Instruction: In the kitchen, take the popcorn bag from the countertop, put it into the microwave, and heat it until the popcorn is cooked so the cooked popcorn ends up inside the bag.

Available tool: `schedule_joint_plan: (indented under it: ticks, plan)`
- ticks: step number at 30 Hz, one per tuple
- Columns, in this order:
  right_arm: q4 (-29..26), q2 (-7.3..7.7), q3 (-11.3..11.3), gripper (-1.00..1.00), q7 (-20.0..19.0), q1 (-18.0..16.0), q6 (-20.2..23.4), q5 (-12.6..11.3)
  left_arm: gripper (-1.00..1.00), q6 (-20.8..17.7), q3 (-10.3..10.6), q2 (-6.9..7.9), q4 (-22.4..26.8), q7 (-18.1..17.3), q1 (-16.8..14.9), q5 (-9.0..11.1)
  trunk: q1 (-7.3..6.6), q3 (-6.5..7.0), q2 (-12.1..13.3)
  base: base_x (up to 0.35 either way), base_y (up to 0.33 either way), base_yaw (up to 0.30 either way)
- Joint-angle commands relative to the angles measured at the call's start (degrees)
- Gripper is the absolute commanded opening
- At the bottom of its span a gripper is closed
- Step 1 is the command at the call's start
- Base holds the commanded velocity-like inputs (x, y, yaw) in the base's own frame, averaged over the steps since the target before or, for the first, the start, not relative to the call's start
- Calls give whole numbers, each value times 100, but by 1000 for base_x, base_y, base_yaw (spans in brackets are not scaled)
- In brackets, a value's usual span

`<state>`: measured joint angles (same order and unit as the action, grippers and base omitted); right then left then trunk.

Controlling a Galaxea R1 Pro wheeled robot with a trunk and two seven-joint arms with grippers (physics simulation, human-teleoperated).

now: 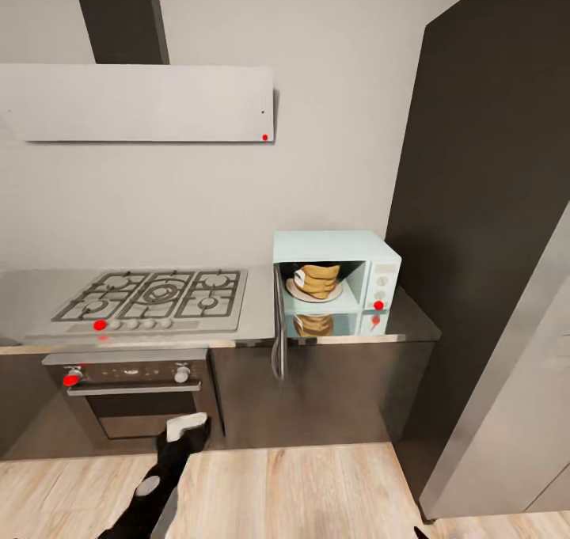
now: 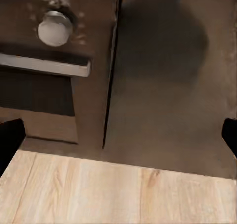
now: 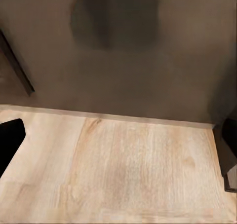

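- Sitting on the plate inside the microwave [image 1: 336, 274], the popcorn bag [image 1: 318, 280] waits; door [image 1: 279, 329] open.
- Both my tools hang low, spread wide, empty.
- Risk: swinging the door clumsily could jolt the microwave along the surface [image 1: 412, 325].

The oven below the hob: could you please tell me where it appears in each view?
Head view: the oven sits lower left, under the hob.
Left wrist view: its knob and handle, beside the cabinet seam.
Right wrist view: dark cabinet front above the wood floor.
Shared landmark: the wood floor meeting the dark fronts.
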<state>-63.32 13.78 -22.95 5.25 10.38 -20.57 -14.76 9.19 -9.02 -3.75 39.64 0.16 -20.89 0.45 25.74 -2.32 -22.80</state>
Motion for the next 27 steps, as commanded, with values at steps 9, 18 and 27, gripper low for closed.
schedule_joint_plan:
  ticks: [9,18,27]
  plan:
    - [308,2,-135,100,42,-2,-43,-47,100,-1192,-26,16,138,-24,-1888,13,4,-10,-12,0,0,0]
    - [434,2,-253,100,37,-26,-37,-42,100,-1235,-5,-2,90,-28,-1997,1,4,-10,-12,0,0,0]
    - [503,-14,-257,100,34,-45,-35,-53,100,-1235,41,-18,94,-42,-1998,-16,4,1,-12,0,0,-130]
